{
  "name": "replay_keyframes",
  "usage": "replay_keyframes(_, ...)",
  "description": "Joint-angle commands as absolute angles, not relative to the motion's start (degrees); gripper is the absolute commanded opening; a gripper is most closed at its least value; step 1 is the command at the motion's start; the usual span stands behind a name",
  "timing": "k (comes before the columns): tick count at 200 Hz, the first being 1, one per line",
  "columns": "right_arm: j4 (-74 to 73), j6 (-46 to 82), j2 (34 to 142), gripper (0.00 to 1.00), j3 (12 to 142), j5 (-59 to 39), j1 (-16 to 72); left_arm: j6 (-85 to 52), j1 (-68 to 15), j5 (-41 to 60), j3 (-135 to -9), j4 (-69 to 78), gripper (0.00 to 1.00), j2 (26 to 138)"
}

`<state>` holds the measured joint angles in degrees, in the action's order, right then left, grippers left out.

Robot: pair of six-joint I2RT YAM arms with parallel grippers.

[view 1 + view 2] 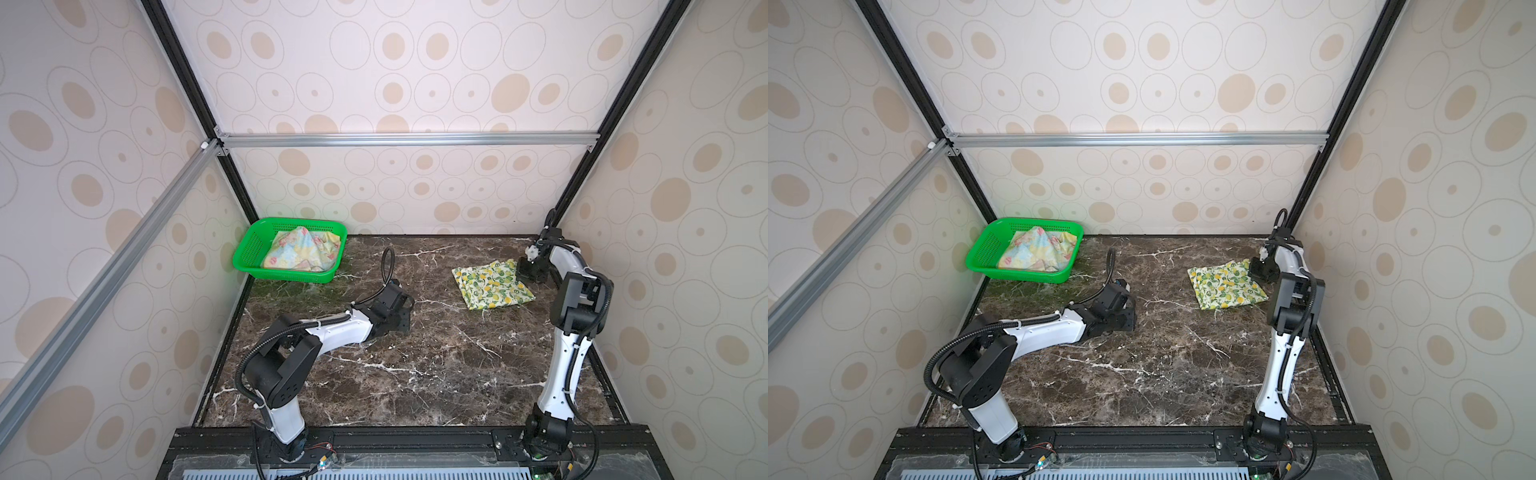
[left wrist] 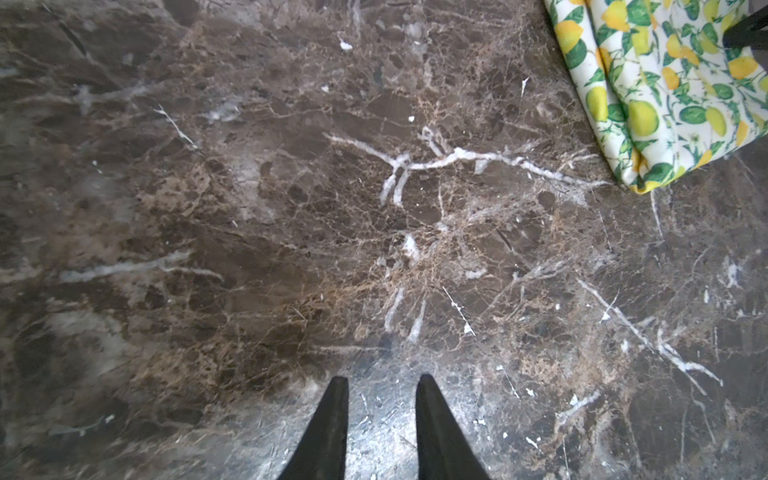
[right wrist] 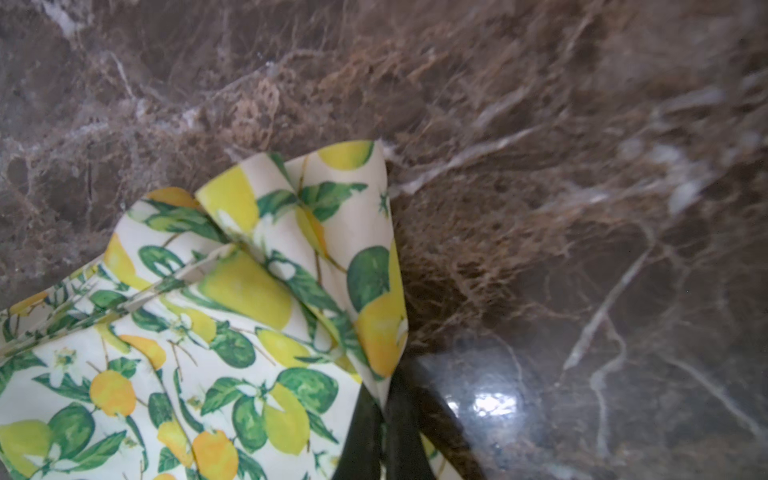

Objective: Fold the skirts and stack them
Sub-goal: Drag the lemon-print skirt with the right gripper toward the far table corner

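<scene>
The lemon-print skirt [image 1: 492,284] [image 1: 1225,284] lies folded on the marble table's right side. My right gripper [image 1: 524,272] [image 1: 1256,270] is at its far right corner. In the right wrist view that gripper [image 3: 384,390] is shut on a raised fold of the lemon skirt [image 3: 208,332]. The pastel flowered skirt [image 1: 299,249] [image 1: 1038,249] sits crumpled in the green basket [image 1: 245,257] [image 1: 978,259]. My left gripper [image 1: 405,316] [image 1: 1129,318] hovers low over bare marble at mid-table. Its jaws [image 2: 381,380] stand a little apart with nothing between them, and the lemon skirt [image 2: 665,83] is off to one side.
The basket stands in the back left corner against the wall. Patterned walls enclose the table on three sides. A black rail [image 1: 415,436] with both arm bases runs along the front edge. Bare dark marble [image 1: 436,374] stretches between the arms.
</scene>
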<state>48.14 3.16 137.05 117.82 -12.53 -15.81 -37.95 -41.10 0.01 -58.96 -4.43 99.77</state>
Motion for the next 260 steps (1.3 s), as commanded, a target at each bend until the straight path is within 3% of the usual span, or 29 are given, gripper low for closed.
replay_keyframes(1, 50.1, 3.5, 138.1, 0.00, 120.5, -11.2, -17.4, -38.9, -40.4, -1.3, -61.6, -5.9, 0.29, 100.7)
replay_keyframes(96, 50.0, 7.6, 143.4, 0.00, 129.0, -11.2, -19.4, -39.8, -40.3, -2.4, -63.3, -7.4, 0.28, 102.2)
replay_keyframes(216, 47.2, 7.8, 139.0, 0.00, 120.1, -8.9, -19.7, -39.7, -40.3, -3.1, -63.4, -7.8, 0.27, 102.2)
replay_keyframes(242, 49.6, 8.3, 138.5, 0.10, 122.5, -10.3, -19.8, -39.8, -40.3, -3.3, -62.4, -7.2, 0.27, 101.0)
replay_keyframes(260, 47.6, 9.6, 135.6, 0.34, 119.1, -10.4, -19.8, -40.1, -40.3, -3.9, -61.3, -6.4, 0.27, 99.7)
